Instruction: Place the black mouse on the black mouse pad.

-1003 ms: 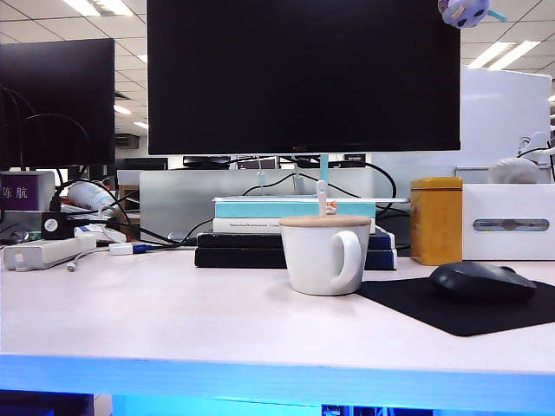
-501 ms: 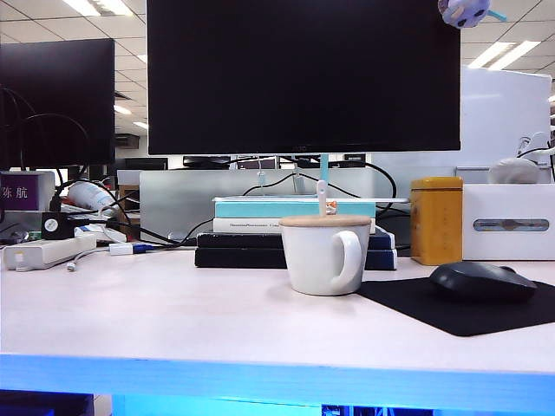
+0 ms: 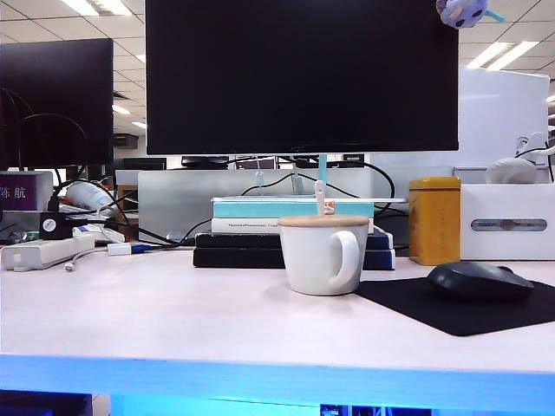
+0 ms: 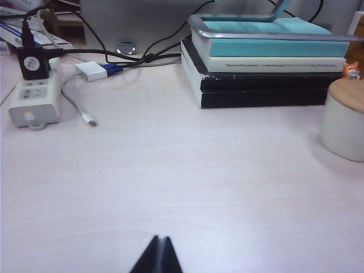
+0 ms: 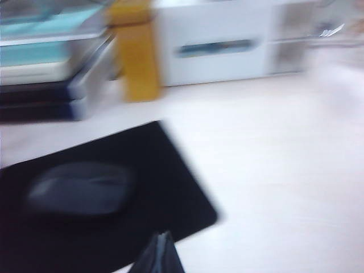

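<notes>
The black mouse (image 3: 479,281) is sitting on the black mouse pad (image 3: 520,314) already. Left gripper (image 4: 157,257) and right gripper (image 5: 160,254) are hovering pinched together, holding nothing; best retreating gently, disturbing nothing.

office desk — large monitor (image 3: 302,76), stacked books (image 3: 290,234), power strip (image 3: 45,251), ceiling light panels (image 3: 104,7)
</notes>
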You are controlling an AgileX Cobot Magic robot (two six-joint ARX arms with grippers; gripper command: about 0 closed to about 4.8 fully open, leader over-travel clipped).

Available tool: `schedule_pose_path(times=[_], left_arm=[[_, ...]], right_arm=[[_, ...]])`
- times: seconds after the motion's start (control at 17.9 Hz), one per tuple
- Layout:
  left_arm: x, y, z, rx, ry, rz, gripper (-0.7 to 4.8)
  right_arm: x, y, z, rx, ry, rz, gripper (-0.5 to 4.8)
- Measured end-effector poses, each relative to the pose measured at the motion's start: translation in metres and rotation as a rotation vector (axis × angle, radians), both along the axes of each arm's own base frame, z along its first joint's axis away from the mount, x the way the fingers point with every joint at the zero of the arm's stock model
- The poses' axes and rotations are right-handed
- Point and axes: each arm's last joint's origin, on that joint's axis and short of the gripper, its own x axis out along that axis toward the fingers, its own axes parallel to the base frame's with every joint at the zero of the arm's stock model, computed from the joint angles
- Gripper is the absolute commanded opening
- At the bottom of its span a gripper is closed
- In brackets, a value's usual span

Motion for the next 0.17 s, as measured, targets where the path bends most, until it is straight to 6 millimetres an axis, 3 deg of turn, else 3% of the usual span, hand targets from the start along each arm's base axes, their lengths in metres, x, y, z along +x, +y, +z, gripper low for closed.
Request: schedule_pose_path(times=[0.17], left_arm=[[0.0, 0.0, 0.0, 0.0, 0.0, 0.001, -0.03]], right_arm=[[0.0, -0.0009, 0.0, -0.004, 0.0, -0.026, -0.01]])
